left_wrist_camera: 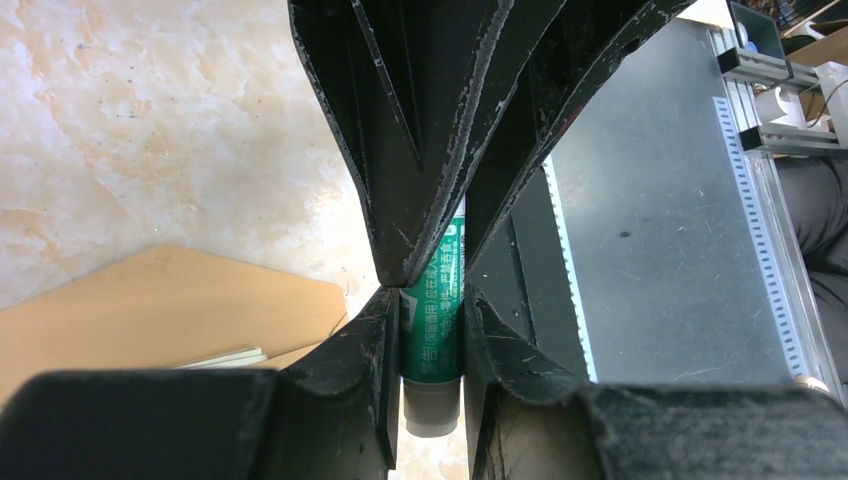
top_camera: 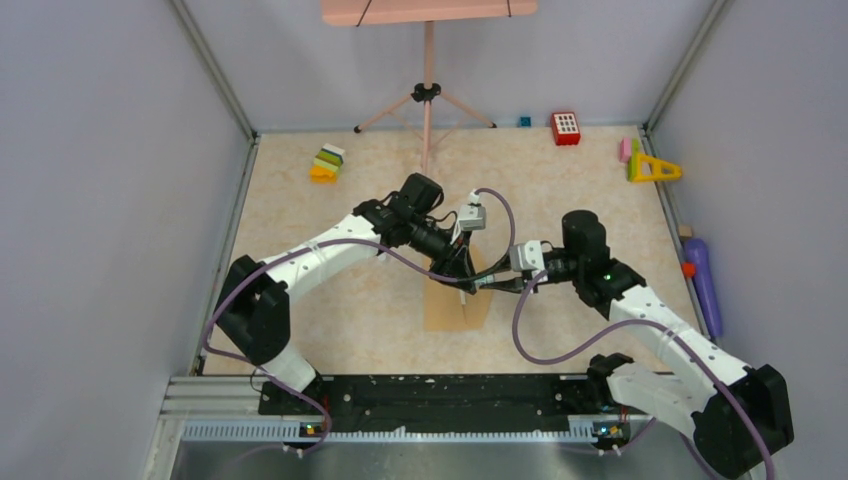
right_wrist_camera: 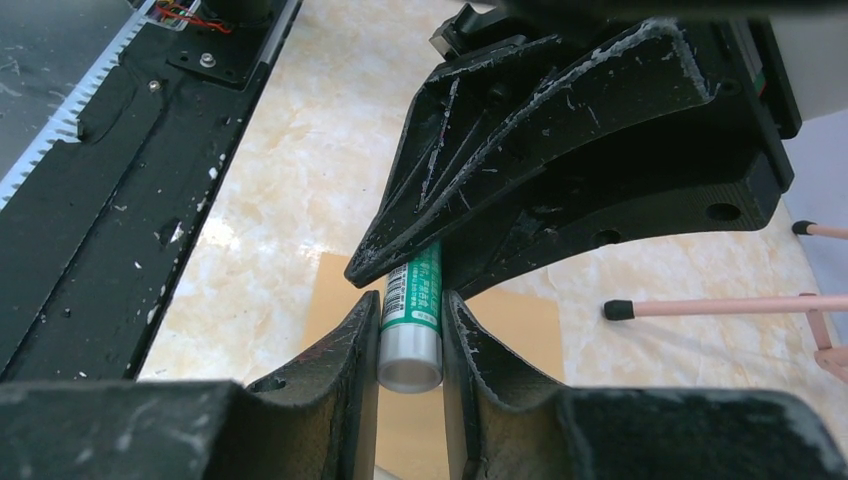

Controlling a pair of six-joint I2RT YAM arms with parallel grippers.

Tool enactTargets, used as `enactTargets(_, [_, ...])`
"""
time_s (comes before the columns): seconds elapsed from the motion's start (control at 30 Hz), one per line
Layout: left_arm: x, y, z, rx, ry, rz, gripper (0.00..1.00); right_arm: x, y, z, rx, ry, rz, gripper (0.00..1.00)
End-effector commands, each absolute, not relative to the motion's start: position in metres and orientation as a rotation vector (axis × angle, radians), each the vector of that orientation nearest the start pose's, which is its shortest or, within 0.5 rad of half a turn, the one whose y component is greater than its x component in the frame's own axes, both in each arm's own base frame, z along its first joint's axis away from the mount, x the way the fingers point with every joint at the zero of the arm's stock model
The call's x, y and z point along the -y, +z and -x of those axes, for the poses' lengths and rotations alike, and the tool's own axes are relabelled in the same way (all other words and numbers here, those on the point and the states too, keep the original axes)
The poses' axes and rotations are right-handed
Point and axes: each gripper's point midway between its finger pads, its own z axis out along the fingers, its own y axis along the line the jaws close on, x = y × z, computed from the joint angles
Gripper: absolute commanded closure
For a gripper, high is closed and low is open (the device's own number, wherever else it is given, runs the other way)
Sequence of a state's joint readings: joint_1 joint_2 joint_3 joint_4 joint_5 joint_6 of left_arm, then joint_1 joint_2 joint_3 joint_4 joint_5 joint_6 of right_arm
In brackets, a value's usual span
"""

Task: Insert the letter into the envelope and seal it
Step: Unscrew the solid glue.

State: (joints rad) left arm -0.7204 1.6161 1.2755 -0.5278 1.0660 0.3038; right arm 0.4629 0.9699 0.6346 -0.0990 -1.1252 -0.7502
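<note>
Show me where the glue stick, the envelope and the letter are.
glue stick (right_wrist_camera: 415,308): right wrist view, on its printed label.
envelope (left_wrist_camera: 150,300): left wrist view, on its brown face.
letter (left_wrist_camera: 230,356): left wrist view, on the pale edge beside the envelope.

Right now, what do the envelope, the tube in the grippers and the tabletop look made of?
Envelope: brown kraft paper, matte, flat with a soft rounded flap edge.
Tube: probably plastic, glossy green printed label, smooth grey end.
Tabletop: smooth marble-pattern surface, beige veining; stone or laminate, cannot tell.
</note>
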Motion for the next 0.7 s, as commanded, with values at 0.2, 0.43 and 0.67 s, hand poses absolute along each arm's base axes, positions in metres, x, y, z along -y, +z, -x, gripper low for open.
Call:
enactTargets(0.2, [0.354,0.222,-0.195,-1.671,-1.370,-1.515,0.36,-0.252,0.209,-0.166,-0.982,0.913,1.575,1.00])
enactTargets(0.43, [0.320,0.256,-0.234,-1.646,-1.245,-1.334,0.01,-0.249,0.202,-0.181,-1.068,0.847,1.555,1.00])
enactTargets(0.67, [0.277,0.230,-0.273,-1.787,-1.146,-1.180,0.07,-0.246,0.192,-0.209,-1.232,0.761,1.498,1.00])
